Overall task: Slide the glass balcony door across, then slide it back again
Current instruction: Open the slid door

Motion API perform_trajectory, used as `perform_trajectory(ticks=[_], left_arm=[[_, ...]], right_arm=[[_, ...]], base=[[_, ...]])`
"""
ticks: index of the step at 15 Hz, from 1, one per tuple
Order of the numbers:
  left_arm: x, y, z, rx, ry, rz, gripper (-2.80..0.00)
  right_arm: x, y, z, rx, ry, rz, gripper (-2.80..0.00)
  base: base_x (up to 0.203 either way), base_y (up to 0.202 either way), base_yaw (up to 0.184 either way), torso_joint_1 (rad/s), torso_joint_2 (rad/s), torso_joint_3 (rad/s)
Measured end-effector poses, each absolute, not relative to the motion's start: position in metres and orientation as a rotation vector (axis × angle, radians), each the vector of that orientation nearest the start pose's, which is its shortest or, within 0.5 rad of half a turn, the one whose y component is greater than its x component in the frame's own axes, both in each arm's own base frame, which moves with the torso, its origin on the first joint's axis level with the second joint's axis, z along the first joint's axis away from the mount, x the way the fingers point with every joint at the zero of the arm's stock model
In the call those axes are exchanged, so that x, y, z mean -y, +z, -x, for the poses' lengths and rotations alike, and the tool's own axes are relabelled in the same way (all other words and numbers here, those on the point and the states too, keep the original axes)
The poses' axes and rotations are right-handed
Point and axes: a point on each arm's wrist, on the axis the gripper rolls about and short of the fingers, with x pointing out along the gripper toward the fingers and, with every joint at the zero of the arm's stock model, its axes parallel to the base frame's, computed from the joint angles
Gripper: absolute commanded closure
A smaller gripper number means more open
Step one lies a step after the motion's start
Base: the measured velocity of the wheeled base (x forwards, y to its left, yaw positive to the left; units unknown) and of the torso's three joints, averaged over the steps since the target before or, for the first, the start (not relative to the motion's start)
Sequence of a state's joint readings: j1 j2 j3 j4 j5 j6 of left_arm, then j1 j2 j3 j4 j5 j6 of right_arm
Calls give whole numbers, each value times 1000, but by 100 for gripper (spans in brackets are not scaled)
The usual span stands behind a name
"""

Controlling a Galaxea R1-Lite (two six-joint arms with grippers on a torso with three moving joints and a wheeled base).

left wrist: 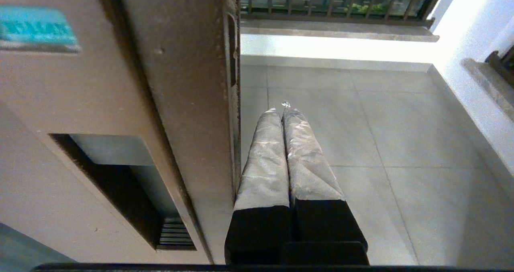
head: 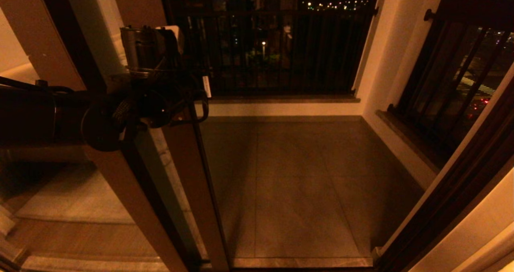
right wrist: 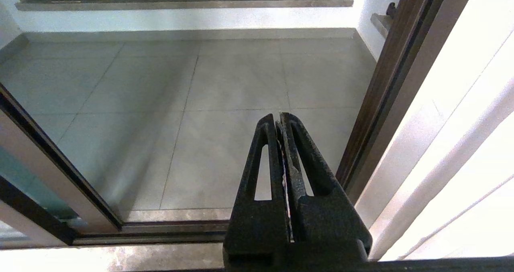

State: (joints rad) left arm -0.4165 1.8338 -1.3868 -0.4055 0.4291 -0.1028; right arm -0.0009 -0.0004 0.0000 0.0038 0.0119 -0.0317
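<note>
Beside the doorway's left edge stands the glass balcony door [left wrist: 188,103], slid aside: a dark brown, dusty upright rail with a slim handle slot along its edge, pane reflective. My left gripper [left wrist: 284,110] sits just beside that rail, fingers pressed together, holding nothing. My right gripper [right wrist: 280,121] hangs closed, empty, over the threshold.

floor [head: 297,175]: large grey tiles with thin grout lines, running from the doorway out to the far balcony wall
threshold track [right wrist: 168,228]: dark rails set in a stone sill along the near edge of the floor
glass balcony door [head: 188,175]: its brown upright rail stands on the track at the left of the opening
low kerb [head: 281,109]: pale band where the floor meets the far wall, below the railing [head: 277,43]
right edge: floor meets a white wall under a stone ledge [head: 405,139]
</note>
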Motion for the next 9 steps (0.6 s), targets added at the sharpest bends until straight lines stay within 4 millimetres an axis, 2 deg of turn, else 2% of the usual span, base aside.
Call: perform_trajectory(ticks=[9], left_arm=[[133,276,-339,-46,35,82,0]], right_arm=[[0,75,23,-4,11,32,0]], base=[[0,0,0,0,0,0]])
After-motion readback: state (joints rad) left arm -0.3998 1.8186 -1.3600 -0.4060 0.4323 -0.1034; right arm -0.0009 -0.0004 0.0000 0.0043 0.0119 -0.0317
